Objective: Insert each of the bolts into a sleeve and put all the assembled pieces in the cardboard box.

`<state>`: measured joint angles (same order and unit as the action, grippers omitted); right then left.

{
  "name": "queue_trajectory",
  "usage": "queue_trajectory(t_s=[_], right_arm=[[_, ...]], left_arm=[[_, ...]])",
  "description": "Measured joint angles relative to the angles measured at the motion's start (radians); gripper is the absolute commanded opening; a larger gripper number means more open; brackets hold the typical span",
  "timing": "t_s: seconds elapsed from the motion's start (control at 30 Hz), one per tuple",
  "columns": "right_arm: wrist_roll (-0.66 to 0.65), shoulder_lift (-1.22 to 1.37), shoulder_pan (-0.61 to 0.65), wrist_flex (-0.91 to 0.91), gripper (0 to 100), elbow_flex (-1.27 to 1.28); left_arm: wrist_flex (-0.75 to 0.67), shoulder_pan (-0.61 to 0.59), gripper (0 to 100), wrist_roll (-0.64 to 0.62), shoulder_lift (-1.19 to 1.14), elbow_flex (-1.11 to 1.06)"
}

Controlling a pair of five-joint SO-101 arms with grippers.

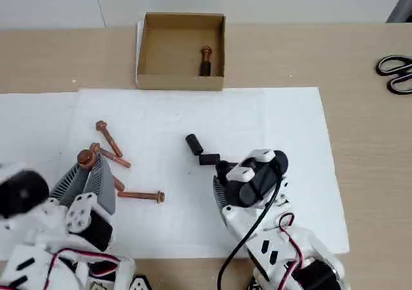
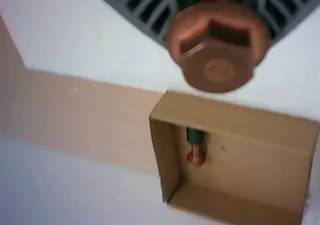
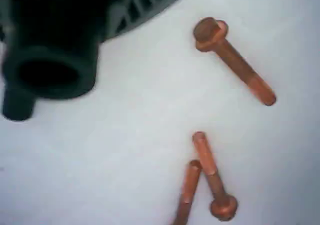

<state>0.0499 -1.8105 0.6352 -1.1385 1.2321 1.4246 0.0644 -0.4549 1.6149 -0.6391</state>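
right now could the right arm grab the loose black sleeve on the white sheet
Probably not yet: the loose sleeve lies close in front with nothing between, but the right gripper is already shut on another sleeve.

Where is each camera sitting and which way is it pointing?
High view: fixed above the table, looking down at white mat, cardboard box, left arm, right arm.
Left wrist view: on the left arm, facing the box past left claw gripping a bolt.
Right wrist view: on the right arm, facing loose bolts past right claw gripping a sleeve.
Shared: high and left wrist views show the box's assembled piece.
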Motion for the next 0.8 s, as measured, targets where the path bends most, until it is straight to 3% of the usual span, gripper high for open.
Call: queue_trajectory(t_s=[0.2,0.37,0.6,0.8], right_arm=[[0.000,0.006,0.106,0.031,0.4,0.061],[0.000,0.006,0.166,0.126,0.4,0.114],[0.000,0.008,0.249,0.166,0.4,0.169],[0.000,0.008,0.299,0.167,0.4,0.170]], left_arm=[[-0.144,0.000,1,0.000,0.184,-0.218],[-0.236,0.020,1,-0.069,0.192,-0.253],[-0.261,0.222,1,-0.141,0.192,-0.305],[-0.262,0.249,1,-0.144,0.192,-0.374]])
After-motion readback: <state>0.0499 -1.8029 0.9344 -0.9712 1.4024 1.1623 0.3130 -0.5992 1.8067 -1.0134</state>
